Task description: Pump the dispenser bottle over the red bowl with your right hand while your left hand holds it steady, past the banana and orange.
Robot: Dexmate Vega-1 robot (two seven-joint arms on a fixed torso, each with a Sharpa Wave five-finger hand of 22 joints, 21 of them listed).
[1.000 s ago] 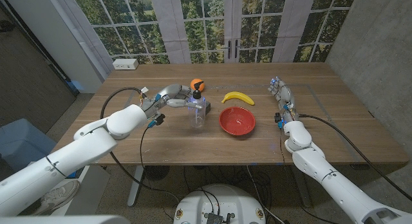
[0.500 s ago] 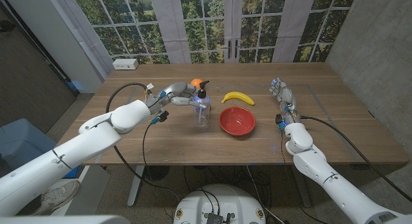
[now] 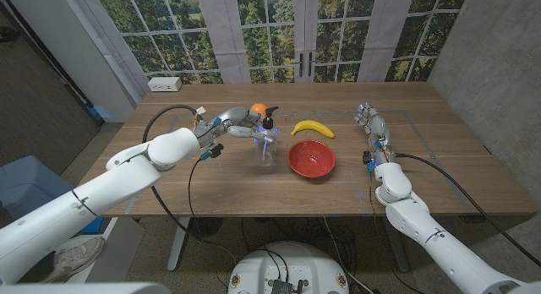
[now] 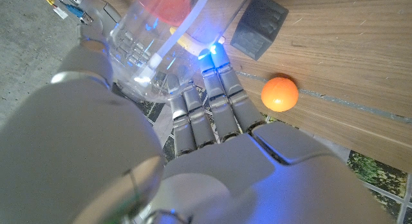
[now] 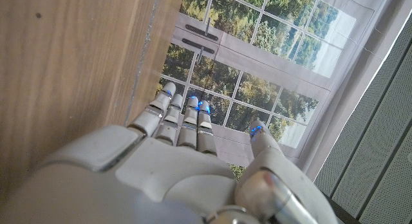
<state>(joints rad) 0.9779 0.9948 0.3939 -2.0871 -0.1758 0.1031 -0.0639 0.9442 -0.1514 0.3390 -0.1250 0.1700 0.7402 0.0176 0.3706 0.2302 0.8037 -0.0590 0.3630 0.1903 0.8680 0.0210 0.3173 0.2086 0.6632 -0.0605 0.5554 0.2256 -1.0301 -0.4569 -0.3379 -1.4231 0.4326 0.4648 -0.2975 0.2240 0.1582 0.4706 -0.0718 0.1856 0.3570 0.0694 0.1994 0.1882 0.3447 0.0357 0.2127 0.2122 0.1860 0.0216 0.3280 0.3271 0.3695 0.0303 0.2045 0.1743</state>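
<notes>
The clear dispenser bottle point(image 3: 266, 146) with a black pump head point(image 3: 269, 118) stands upright just left of the red bowl point(image 3: 311, 158). My left hand point(image 3: 239, 125) grips the bottle's upper part from the left. In the left wrist view its fingers point(image 4: 206, 102) curl around the clear bottle point(image 4: 151, 40), with a black block point(image 4: 259, 34) and the orange point(image 4: 280, 94) beyond. The orange point(image 3: 258, 109) lies right behind the bottle, and the banana point(image 3: 313, 128) lies behind the bowl. My right hand point(image 3: 369, 121) stands far right of the bowl, fingers point(image 5: 187, 121) straight and holding nothing.
A white box point(image 3: 165, 84) sits at the table's back left corner. A blue bin point(image 3: 25, 180) stands on the floor to the left. Bare wood lies between the bowl and my right hand and along the table's front edge point(image 3: 270, 211).
My left hand and the bottle have shifted a little to the right, toward the red bowl. My right hand has stayed in place.
</notes>
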